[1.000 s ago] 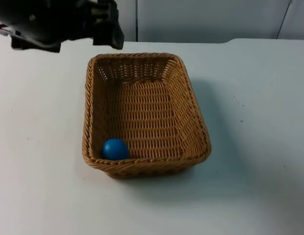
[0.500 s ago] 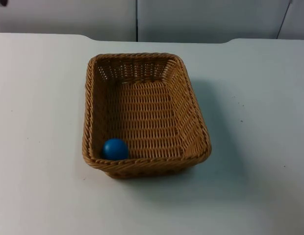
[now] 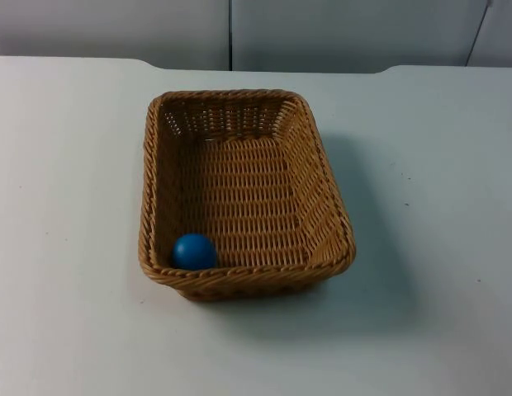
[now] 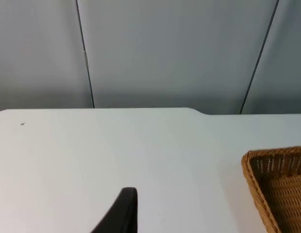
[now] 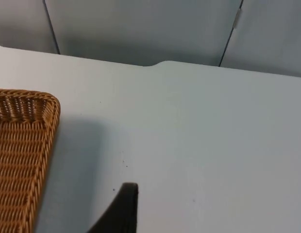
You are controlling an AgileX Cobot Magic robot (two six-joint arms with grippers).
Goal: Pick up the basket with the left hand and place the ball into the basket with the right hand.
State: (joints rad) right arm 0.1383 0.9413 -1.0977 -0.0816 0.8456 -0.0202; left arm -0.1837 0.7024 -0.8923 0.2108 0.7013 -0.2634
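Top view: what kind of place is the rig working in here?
Probably a lab or test bench, not a home: a bare white table top, a plain grey partition wall behind it, and just a wicker basket holding a blue ball.

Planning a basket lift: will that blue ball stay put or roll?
Likely rolls: the blue ball is smooth and round, loose on the wicker basket floor. The near-left corner walls it touches should stop it. Probably light, so tilting shifts it easily.

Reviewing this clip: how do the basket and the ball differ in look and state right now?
The basket is tan woven wicker, rectangular and open-topped; the ball is smooth, blue and round. The basket is far larger and holds the ball in its near left corner. The basket stands on the white table; the ball rests inside it. Neither is gripped.
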